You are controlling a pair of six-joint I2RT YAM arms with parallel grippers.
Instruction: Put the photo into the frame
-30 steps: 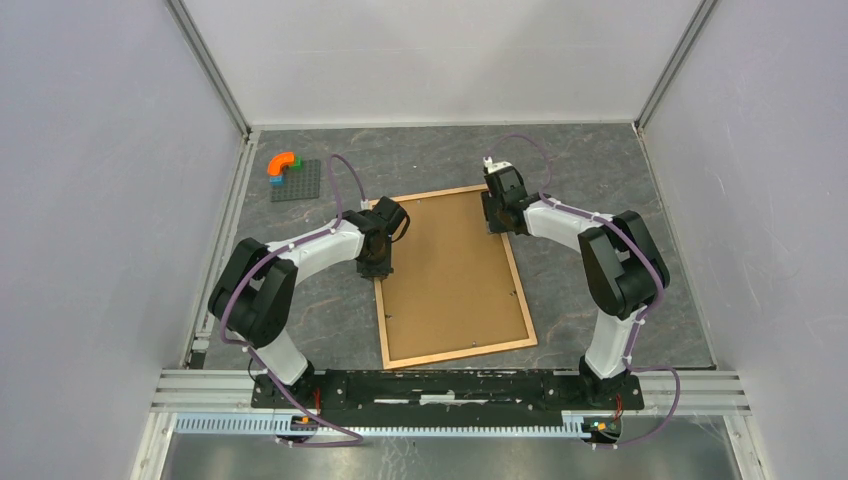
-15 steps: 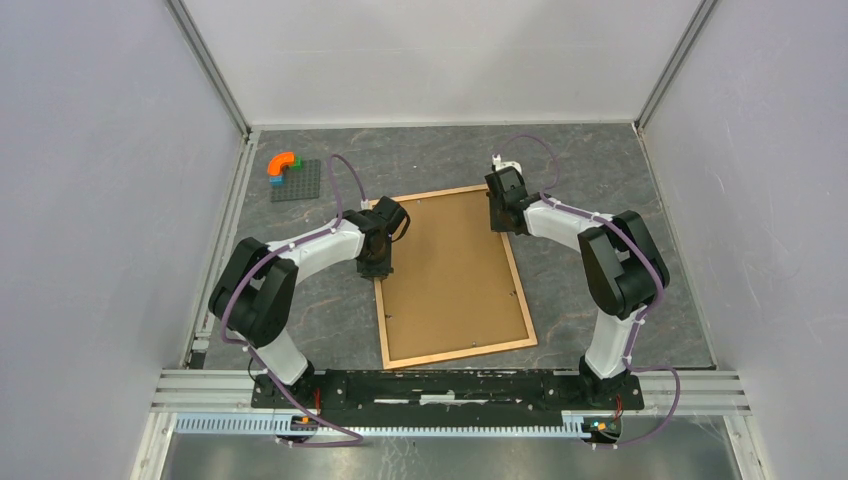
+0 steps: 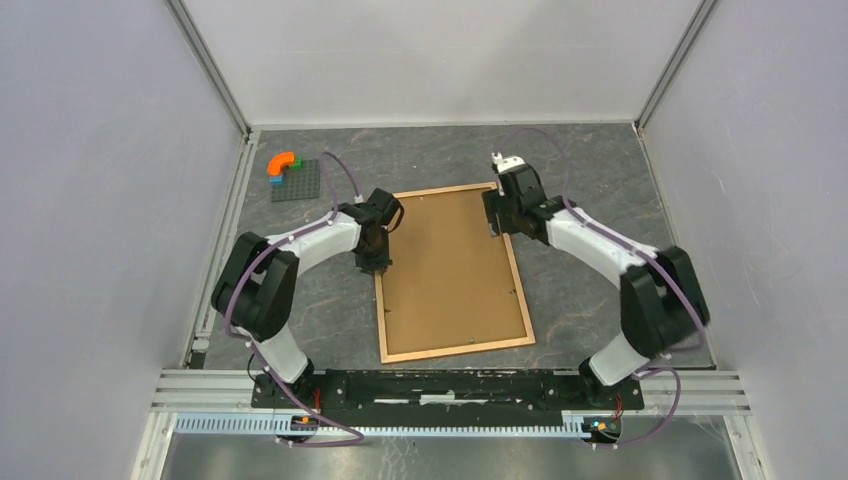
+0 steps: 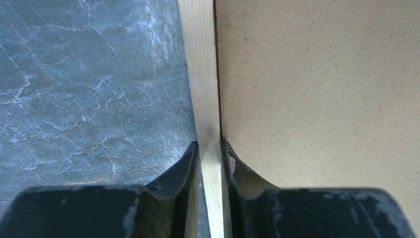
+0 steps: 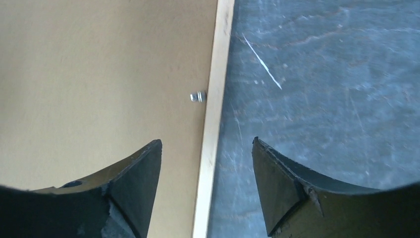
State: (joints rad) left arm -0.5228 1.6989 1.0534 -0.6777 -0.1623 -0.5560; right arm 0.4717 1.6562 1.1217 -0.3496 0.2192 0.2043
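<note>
The light wood frame (image 3: 460, 349) lies face down on the dark table with the brown backing board (image 3: 450, 270) inside it. My left gripper (image 3: 372, 262) is shut on the frame's left rail (image 4: 203, 74), one finger on each side of it, as the left wrist view (image 4: 210, 148) shows. My right gripper (image 3: 497, 222) is open above the right rail (image 5: 218, 74), its fingers straddling the rail (image 5: 207, 144) without touching it. A small metal clip (image 5: 198, 96) sits on the board (image 5: 99, 74) beside that rail. The photo is not in view.
A grey baseplate (image 3: 297, 180) with an orange curved brick (image 3: 283, 163) lies at the far left. White enclosure walls stand on the left, right and far sides. The arms' mounting rail (image 3: 450, 385) runs along the near edge.
My right arm has stretched out, its elbow swinging right, and its gripper has shifted slightly along the right rail. My left gripper has moved slightly with the left rail. The frame has barely moved.
</note>
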